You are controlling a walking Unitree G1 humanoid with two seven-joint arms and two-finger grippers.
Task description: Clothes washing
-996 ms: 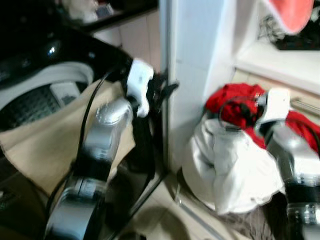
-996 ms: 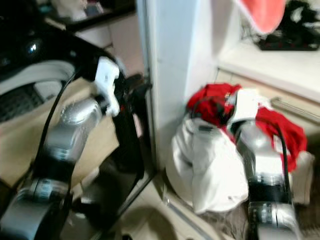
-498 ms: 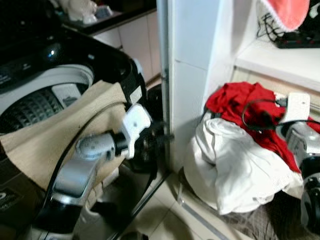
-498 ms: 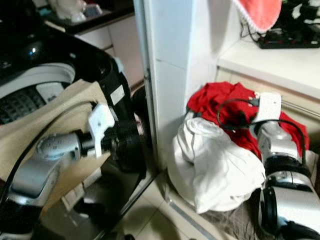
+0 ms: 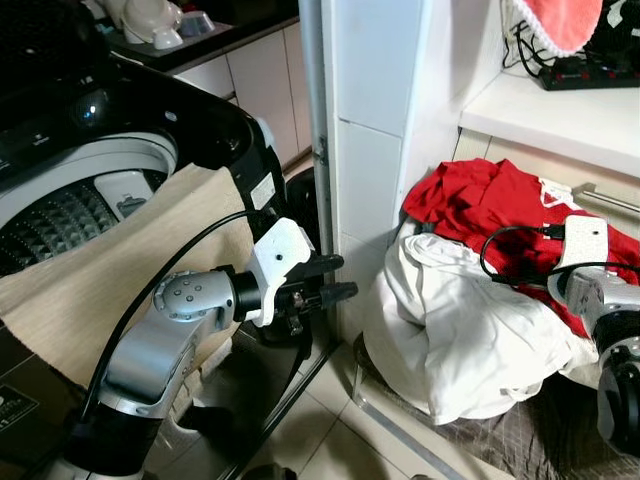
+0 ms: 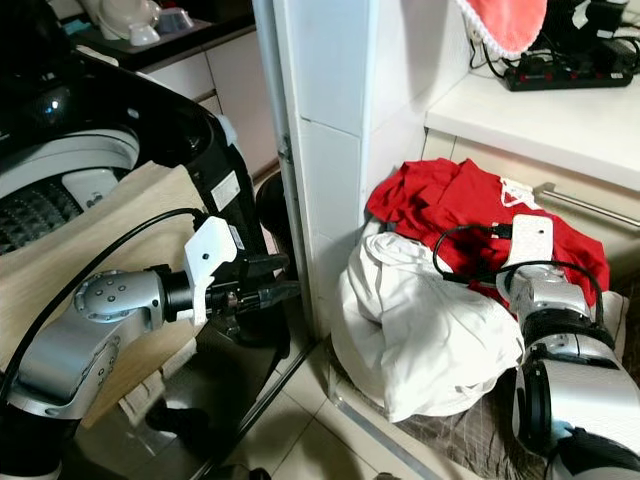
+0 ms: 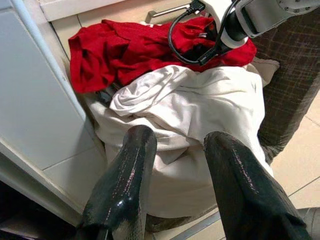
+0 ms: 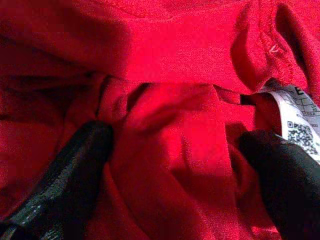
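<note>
A red garment (image 5: 478, 198) lies on top of a white garment (image 5: 460, 335) in a heap right of the white tiled pillar. My right gripper (image 8: 175, 145) is open, its two black fingers pressed wide apart into the red cloth, beside a white care label (image 8: 298, 114). My left gripper (image 5: 343, 277) is open and holds nothing; it points sideways toward the heap from beside the washing machine (image 5: 95, 150). In the left wrist view the white garment (image 7: 200, 115) lies beyond its fingers (image 7: 127, 175). A beige board leans against the machine's front rim.
The tiled pillar (image 5: 375, 130) stands between the machine and the heap. The clothes rest on a brown mesh basket (image 5: 520, 455) on the tiled floor. A white shelf (image 5: 555, 110) with a power strip and a pink cloth (image 5: 565, 20) is above.
My left arm has dropped from up beside the pillar and now points level at the heap. My right arm has pulled back and lower, toward the right. The camera has also shifted.
</note>
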